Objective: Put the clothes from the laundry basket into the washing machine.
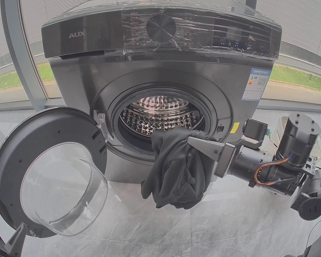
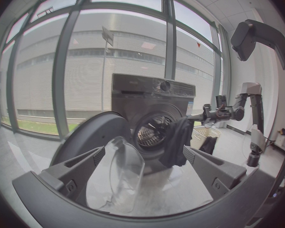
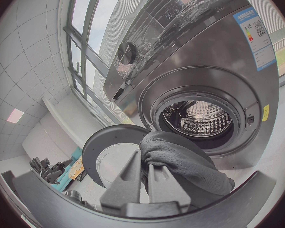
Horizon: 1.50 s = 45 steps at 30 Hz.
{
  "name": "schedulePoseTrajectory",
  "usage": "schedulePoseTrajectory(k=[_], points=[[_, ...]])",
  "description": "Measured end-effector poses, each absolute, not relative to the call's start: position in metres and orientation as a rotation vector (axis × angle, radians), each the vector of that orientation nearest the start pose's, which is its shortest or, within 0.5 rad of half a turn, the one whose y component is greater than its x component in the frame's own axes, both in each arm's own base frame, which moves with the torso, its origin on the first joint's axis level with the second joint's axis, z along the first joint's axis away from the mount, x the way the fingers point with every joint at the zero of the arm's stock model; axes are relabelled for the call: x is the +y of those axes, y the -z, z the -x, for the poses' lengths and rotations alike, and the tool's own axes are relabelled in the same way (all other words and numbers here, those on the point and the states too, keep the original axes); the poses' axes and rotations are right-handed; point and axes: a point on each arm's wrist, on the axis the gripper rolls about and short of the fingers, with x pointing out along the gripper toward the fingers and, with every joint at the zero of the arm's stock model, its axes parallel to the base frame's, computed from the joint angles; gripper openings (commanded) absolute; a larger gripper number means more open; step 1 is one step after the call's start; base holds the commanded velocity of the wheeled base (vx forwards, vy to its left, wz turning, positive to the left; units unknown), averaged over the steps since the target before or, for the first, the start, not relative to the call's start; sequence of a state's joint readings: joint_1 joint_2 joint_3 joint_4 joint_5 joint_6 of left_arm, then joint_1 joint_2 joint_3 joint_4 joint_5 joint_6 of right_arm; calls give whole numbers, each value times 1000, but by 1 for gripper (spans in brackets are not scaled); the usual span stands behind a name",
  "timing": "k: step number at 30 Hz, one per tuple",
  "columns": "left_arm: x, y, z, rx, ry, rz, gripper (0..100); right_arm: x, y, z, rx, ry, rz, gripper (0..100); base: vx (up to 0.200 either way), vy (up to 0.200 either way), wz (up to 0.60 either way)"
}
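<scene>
- Your right arm [image 1: 267, 161] comes in from your right side, forearm roughly level, and the right gripper [image 1: 190, 140] points toward your left.
- Its fingers [image 3: 133, 178] are pressed together on the dark garment [image 1: 174, 172].
- Your left gripper [image 2: 142, 149] sits low on your left, fingers [image 2: 82, 162] spread wide apart.

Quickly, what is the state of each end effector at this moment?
Left end effector: open, holding nothing.
Right end effector: closed, holding the dark garment.
</scene>
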State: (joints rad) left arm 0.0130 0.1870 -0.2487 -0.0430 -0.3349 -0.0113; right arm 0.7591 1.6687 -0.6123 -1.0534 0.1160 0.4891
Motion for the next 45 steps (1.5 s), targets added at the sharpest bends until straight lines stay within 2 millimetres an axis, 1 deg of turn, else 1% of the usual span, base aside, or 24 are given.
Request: schedulePoseTrajectory(k=[5,7,9,12,15,18,22,27,39,41,45], points=[[-10,-164,0,0,438,-3,100,211,-185,-218,196,-834,-467,0,0,0,0],[-10,-168,-13,33,489,0,100,216,-185,-225,189,-827,-471,0,0,0,0],[-11,-171,-23,53,522,1,100,220,-185,-229,184,-823,-474,0,0,0,0],[-15,-174,-43,97,596,4,100,228,-185,-237,175,-817,-479,0,0,0,0],[-21,-173,-61,151,660,6,100,233,-185,-243,166,-810,-483,0,0,0,0],[-30,-171,-79,211,719,3,100,238,-185,-247,160,-805,-486,0,0,0,0],[-45,-167,-98,262,797,-4,100,241,-184,-251,159,-801,-491,0,0,0,0],[-66,-156,-123,335,868,-14,100,243,-182,-254,160,-796,-497,0,0,0,0],[-102,-130,-166,433,927,-13,100,245,-181,-255,160,-784,-499,0,0,0,0],[-114,-125,-179,419,909,-5,100,245,-182,-255,142,-783,-503,0,0,0,0],[-123,-125,-186,397,909,22,100,246,-182,-254,130,-787,-507,0,0,0,0]])
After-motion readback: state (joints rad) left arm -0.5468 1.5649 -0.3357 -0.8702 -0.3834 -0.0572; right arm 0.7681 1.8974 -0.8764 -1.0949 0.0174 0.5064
